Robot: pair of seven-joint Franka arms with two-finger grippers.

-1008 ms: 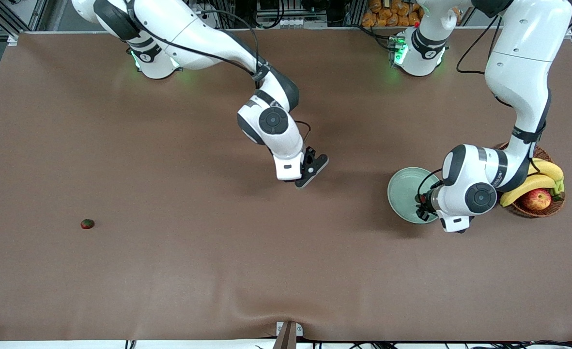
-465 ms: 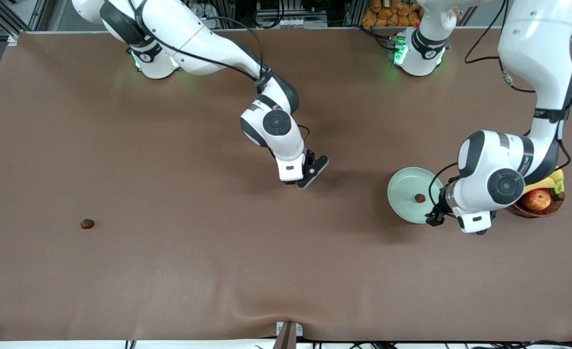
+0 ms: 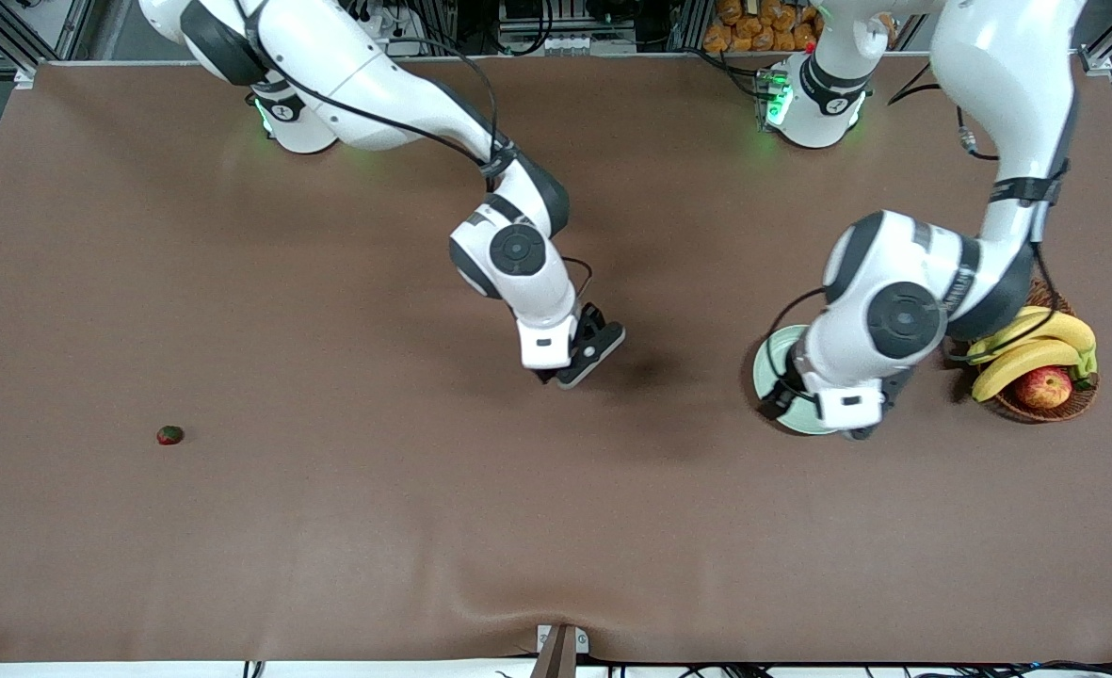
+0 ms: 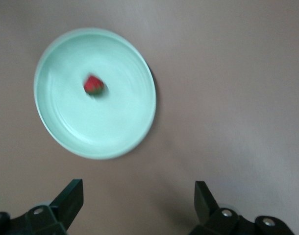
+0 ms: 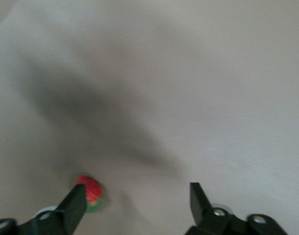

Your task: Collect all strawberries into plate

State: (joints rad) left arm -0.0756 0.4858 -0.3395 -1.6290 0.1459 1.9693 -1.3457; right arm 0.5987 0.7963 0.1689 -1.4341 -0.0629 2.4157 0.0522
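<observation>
The pale mint-green plate holds one strawberry. In the front view the left arm covers most of the plate and hides that berry. My left gripper is open and empty, raised over the plate's edge; its fingers frame bare table. My right gripper is open, low over mid-table. A second strawberry lies on the table touching or just beside one of its fingers; the hand hides it in the front view. A third strawberry lies toward the right arm's end.
A brown wicker basket with bananas and a red-yellow apple stands beside the plate at the left arm's end. The brown cloth has a wrinkle at its front edge.
My left gripper let a strawberry go into the plate, then rose and swung over the plate's edge. My right gripper moved slightly nearer the front camera.
</observation>
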